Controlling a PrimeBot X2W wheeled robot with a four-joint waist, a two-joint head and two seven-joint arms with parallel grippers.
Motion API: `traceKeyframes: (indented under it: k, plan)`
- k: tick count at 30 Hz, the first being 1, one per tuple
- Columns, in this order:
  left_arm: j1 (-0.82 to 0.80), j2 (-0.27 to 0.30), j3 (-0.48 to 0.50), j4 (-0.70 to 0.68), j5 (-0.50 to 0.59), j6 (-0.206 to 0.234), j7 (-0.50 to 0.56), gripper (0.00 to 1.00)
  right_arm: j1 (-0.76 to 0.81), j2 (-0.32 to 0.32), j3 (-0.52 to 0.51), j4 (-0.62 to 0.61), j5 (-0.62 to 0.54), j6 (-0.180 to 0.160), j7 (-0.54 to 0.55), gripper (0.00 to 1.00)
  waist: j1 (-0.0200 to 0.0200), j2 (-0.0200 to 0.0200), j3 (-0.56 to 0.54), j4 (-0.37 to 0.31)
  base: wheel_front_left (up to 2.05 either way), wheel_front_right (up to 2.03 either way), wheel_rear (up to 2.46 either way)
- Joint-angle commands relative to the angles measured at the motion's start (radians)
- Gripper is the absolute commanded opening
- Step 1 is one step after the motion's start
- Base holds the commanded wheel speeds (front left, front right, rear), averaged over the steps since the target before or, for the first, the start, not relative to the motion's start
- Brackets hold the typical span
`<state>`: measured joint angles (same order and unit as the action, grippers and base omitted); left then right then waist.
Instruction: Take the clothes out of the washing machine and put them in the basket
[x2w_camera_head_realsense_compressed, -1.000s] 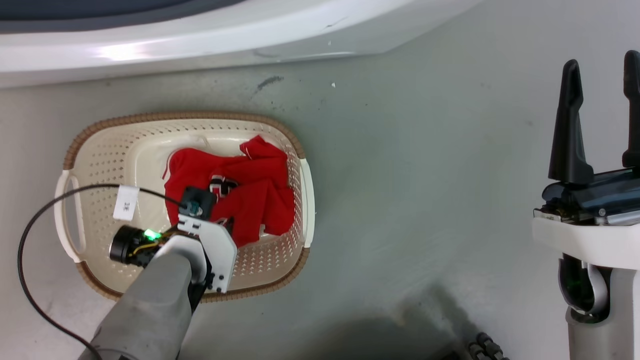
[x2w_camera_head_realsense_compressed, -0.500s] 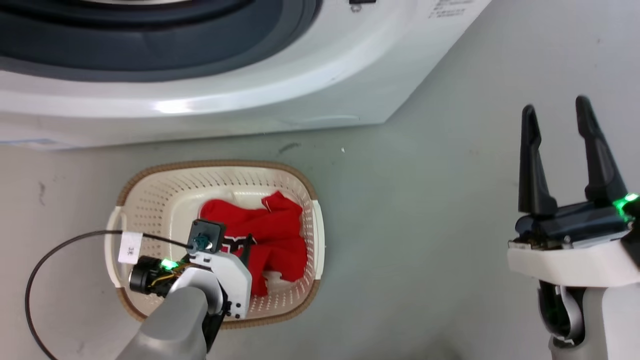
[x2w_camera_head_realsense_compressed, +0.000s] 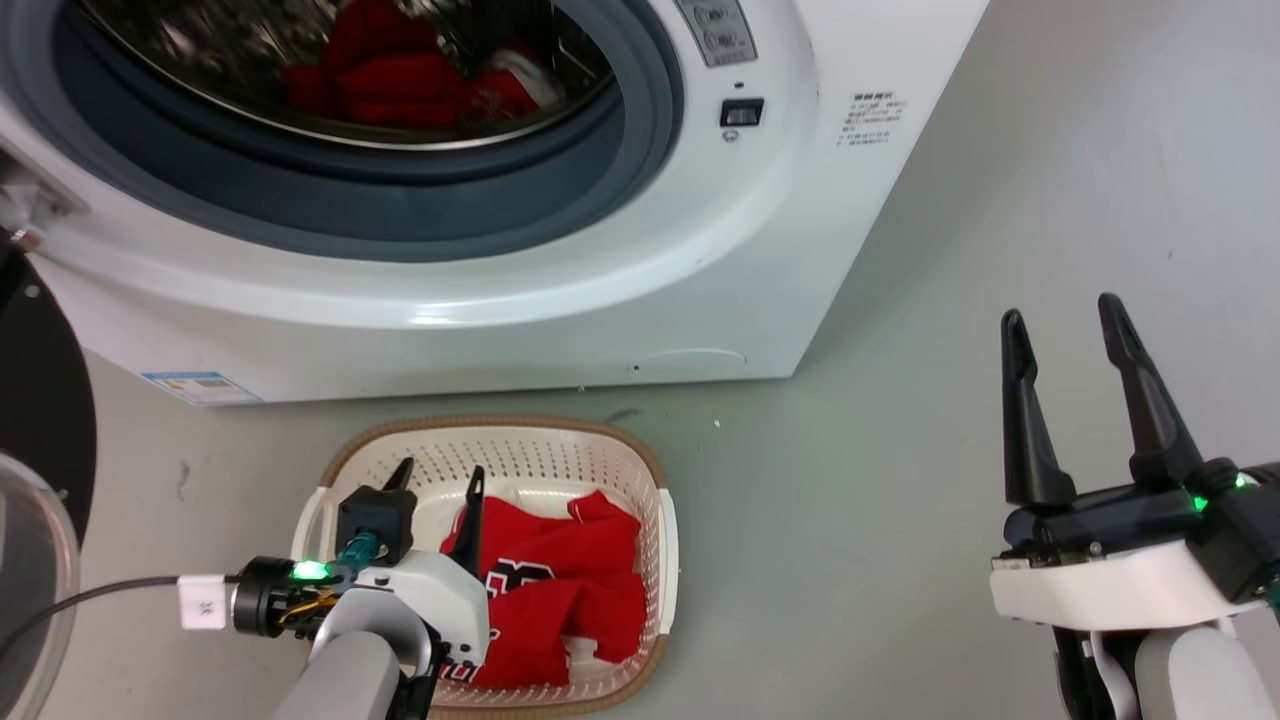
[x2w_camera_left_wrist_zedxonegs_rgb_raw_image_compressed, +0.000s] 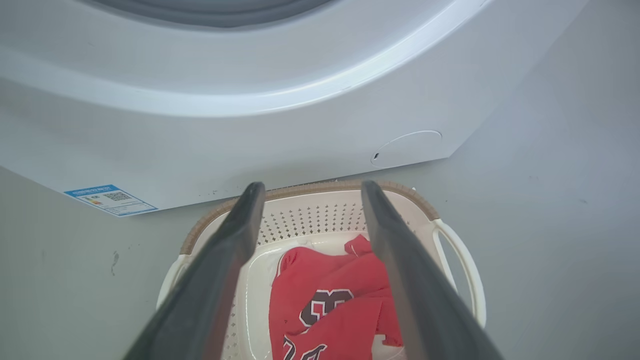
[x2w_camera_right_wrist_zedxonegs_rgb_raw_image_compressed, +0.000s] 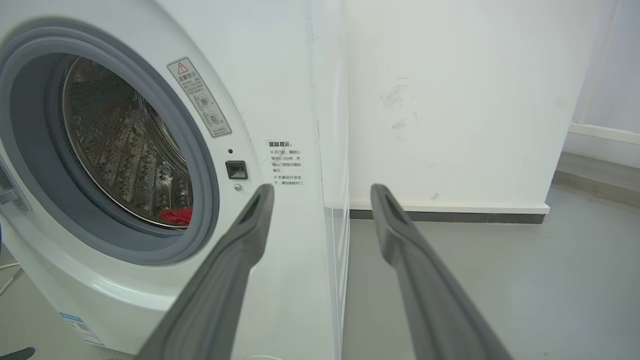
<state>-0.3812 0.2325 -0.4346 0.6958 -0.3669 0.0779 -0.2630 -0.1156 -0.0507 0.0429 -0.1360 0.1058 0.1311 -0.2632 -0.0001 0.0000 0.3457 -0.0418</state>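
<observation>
The white washing machine stands with its door open; red clothes lie inside the steel drum, where a red patch shows low down. On the floor in front sits the cream basket with a red jersey in it, also seen as the jersey in the basket. My left gripper hangs open and empty above the basket's left side. My right gripper is open and empty over bare floor right of the machine.
The round glass door swings out at the left edge. A black cable with a white tag trails from my left wrist. Grey floor spreads to the right, and a white wall with a baseboard stands beyond the machine.
The head camera has tilted upward, bringing the drum and its clothes into view. My left gripper has risen off the jersey, which stays in the basket. Right gripper stays open.
</observation>
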Motion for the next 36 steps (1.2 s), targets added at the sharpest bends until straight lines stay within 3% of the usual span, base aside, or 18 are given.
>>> traceKeyframes:
  k: [1, 12, 23, 36]
  plan:
    - [0.033, -0.004, 0.034, -0.043, 0.024, 0.009, -0.002, 1.0, 0.019, 0.001, 0.003, 0.002, -0.001, -0.001, -0.002, 1.0, 0.0001, 0.0, -0.042, 0.013, 0.0, 0.0, 0.0]
    - [0.191, -0.059, 0.252, -0.361, 0.166, 0.021, -0.003, 1.0, 0.065, 0.001, 0.007, 0.014, 0.005, -0.001, -0.002, 1.0, 0.0001, 0.0, -0.127, 0.031, 0.0, 0.0, 0.0]
    - [0.244, -0.113, 0.4, -0.587, 0.254, -0.005, -0.003, 1.0, 0.08, 0.001, 0.016, 0.017, 0.007, -0.001, -0.002, 1.0, 0.0001, 0.0, -0.159, 0.024, 0.0, 0.0, 0.0]
    - [0.153, -0.14, 0.479, -0.608, 0.299, -0.05, -0.003, 1.0, 0.049, 0.001, 0.019, 0.008, 0.016, -0.001, -0.002, 1.0, 0.0001, 0.0, -0.115, -0.012, 0.0, 0.0, 0.0]
